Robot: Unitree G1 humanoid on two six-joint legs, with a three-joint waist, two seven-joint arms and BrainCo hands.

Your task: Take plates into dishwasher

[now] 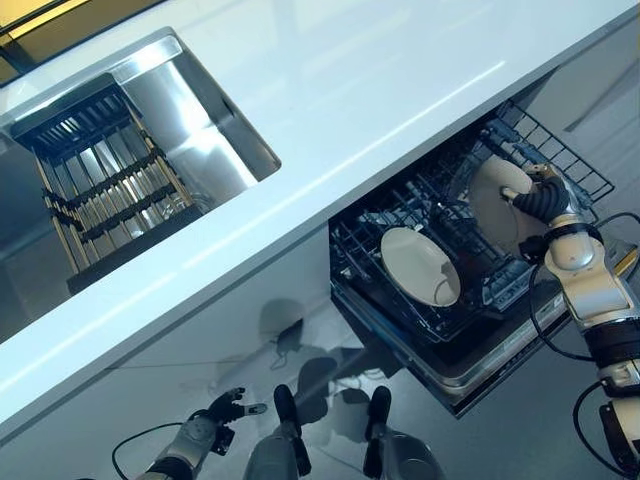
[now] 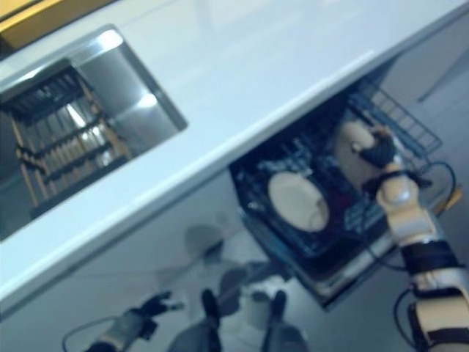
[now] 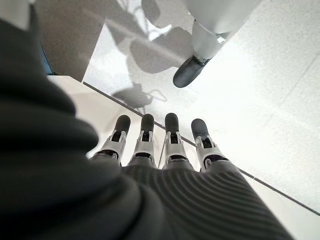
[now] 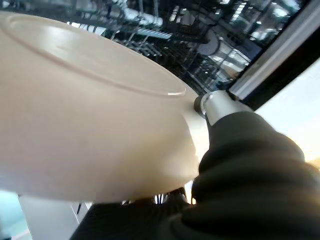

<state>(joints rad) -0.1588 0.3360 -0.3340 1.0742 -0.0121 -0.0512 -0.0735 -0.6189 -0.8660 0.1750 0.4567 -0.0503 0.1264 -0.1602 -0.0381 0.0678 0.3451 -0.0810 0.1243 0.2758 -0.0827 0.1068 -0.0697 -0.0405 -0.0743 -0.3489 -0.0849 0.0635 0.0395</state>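
Note:
A cream plate [image 1: 495, 200] stands on edge over the pulled-out dishwasher rack [image 1: 470, 250], with my right hand [image 1: 541, 198] shut on its rim. In the right wrist view the same plate [image 4: 85, 110] fills most of the picture and my thumb [image 4: 212, 102] presses on its rim. A second cream plate [image 1: 420, 265] leans in the rack's front part, to the left of the held one. My left hand [image 1: 215, 412] hangs low by the floor, away from the dishwasher, with its fingers [image 3: 145, 135] straight and holding nothing.
A white countertop [image 1: 330, 110] runs above the dishwasher. A steel sink [image 1: 190, 120] at the left holds a dark drying rack [image 1: 105, 180]. The rack's far wire rim [image 1: 560, 160] sticks out at the right.

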